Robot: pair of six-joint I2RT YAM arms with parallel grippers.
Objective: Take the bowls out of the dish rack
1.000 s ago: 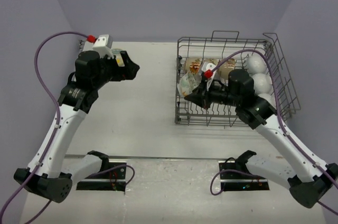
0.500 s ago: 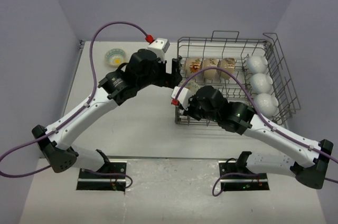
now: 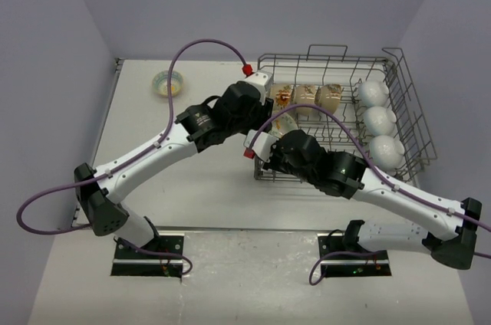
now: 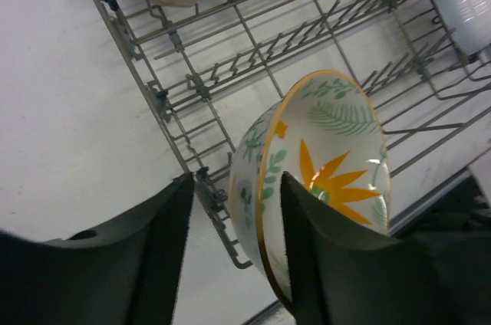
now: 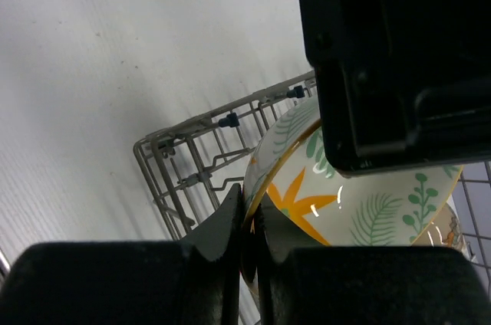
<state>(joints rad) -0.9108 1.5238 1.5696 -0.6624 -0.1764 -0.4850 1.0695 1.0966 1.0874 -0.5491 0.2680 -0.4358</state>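
Note:
A floral bowl [image 4: 330, 149] with a gold rim is held on edge over the front-left corner of the grey wire dish rack [image 3: 414, 110]. My right gripper [image 5: 247, 201] is shut on its rim, one finger inside and one outside. My left gripper [image 4: 236, 187] straddles the same bowl's rim. Its right finger [image 4: 322, 264] is against the inside, while its left finger [image 4: 153, 248] stands a little off the outer wall, so it is open. From above, the bowl [image 3: 282, 123] shows between the two wrists.
Three white bowls [image 3: 381, 119] stand in the rack's right row. Three cream bowls with orange marks [image 3: 307, 95] stand along its back row. Another floral bowl [image 3: 168, 82] sits on the table at the far left. The rack's wire wall [image 4: 192, 87] runs just beside my left fingers.
My left arm swung right to the rack, and its jaws narrowed. My right arm lowered the floral bowl over the rack's front-left corner.

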